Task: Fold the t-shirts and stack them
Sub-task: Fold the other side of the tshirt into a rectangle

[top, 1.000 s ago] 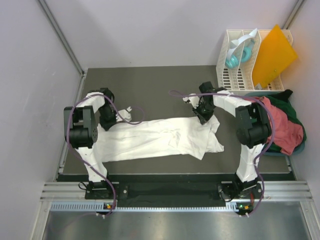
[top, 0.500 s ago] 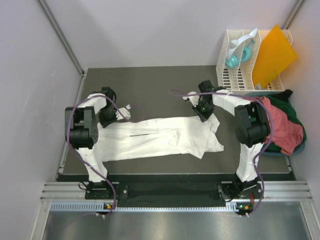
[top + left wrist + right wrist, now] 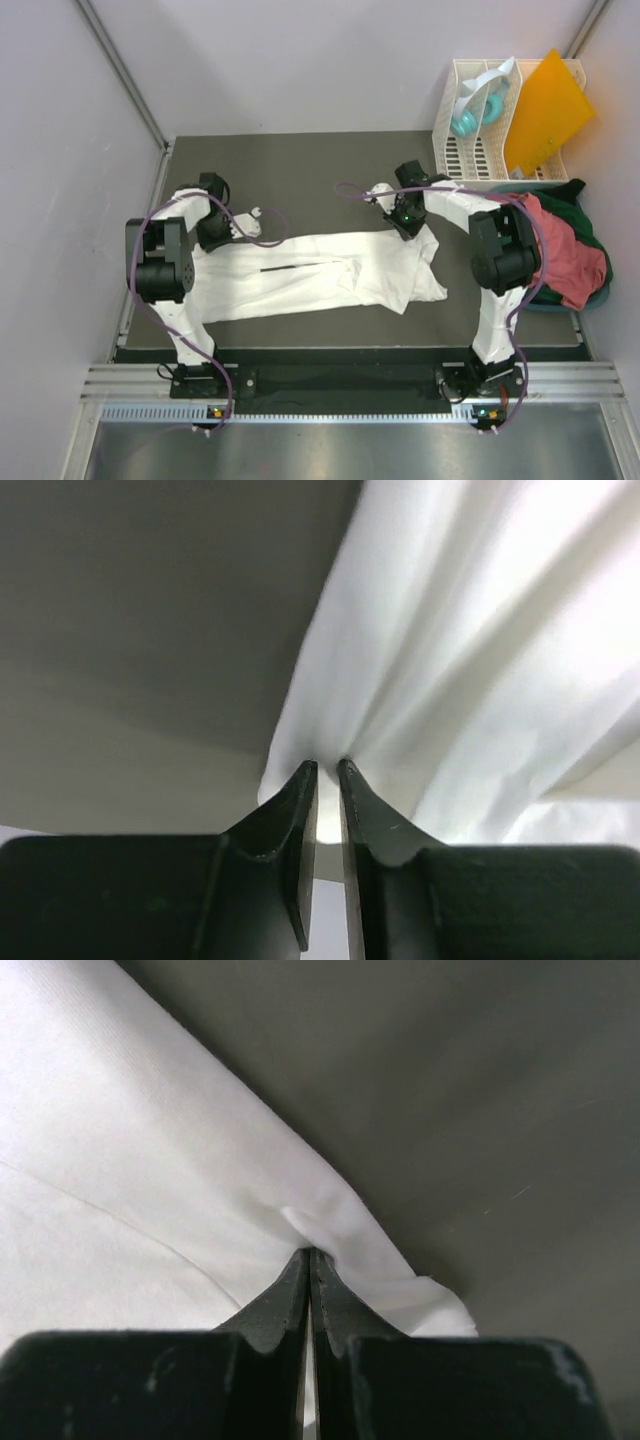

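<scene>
Across the middle of the dark counter (image 3: 300, 170) the large white cotton t-shirt (image 3: 320, 278) lies stretched. The left hand (image 3: 326, 770) has just parted slightly, cloth lingering between its tips; the right hand (image 3: 308, 1256) stays clamped on the far hem. Release seems underway.

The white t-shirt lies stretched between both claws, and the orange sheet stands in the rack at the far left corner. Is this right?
Not quite. The orange sheet stands in the rack at the far right corner, as the top external view shows. The white t-shirt does lie between both claws.
</scene>
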You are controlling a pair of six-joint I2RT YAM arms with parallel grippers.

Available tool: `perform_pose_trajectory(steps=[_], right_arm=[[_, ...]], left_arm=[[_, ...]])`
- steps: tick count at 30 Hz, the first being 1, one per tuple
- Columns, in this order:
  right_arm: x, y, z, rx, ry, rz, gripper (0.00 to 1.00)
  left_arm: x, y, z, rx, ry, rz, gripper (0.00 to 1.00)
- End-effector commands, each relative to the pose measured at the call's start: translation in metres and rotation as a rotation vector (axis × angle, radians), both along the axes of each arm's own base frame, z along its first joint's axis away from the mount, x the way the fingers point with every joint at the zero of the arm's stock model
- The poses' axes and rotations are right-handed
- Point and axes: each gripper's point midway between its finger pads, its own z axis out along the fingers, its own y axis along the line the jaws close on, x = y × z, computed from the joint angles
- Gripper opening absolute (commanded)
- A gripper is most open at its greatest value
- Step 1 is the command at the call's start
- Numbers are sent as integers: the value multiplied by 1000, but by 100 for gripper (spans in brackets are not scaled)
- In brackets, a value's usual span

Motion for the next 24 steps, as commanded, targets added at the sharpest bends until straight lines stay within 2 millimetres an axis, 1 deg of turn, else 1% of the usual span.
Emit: perform_pose_trajectory(steps=[1,3,4,6,7,8,9,11,13,15,18,23,24], right_arm=[[15,-16,-15,-87,-72,44,0],[11,-17,-13,-96,-63,67,4],[10,-17,-11,-96,-61,73,13],[7,-14,-6,-84,-50,99,23],[6,-12,-5,-76,-45,107,31],[9,-9,4,-62,-61,112,33],[5,-6,6,-45,-45,126,35],[7,-1,16,-35,-62,132,36],[6,-1,19,-37,-62,137,36],[7,2,23,-31,-73,140,36],[6,2,25,-29,-74,142,36],[-2,0,21,-30,-62,141,36],[-1,-1,22,-32,-65,140,36]], left_arm=[[-7,-20,30,-121,-24,-82,27],[-13,-23,39,-142,-5,-97,31],[-16,-25,42,-154,3,-109,32],[-18,-27,43,-159,15,-118,32],[-21,-26,42,-157,31,-118,33],[-23,-26,42,-158,37,-119,33],[-25,-26,40,-158,44,-121,33],[-30,-26,36,-162,63,-131,33],[-32,-27,32,-166,75,-148,33],[-36,-27,24,-168,98,-154,33],[-34,-26,15,-162,115,-158,33],[-31,-29,13,-186,162,-161,32],[-34,-29,13,-190,178,-164,32]])
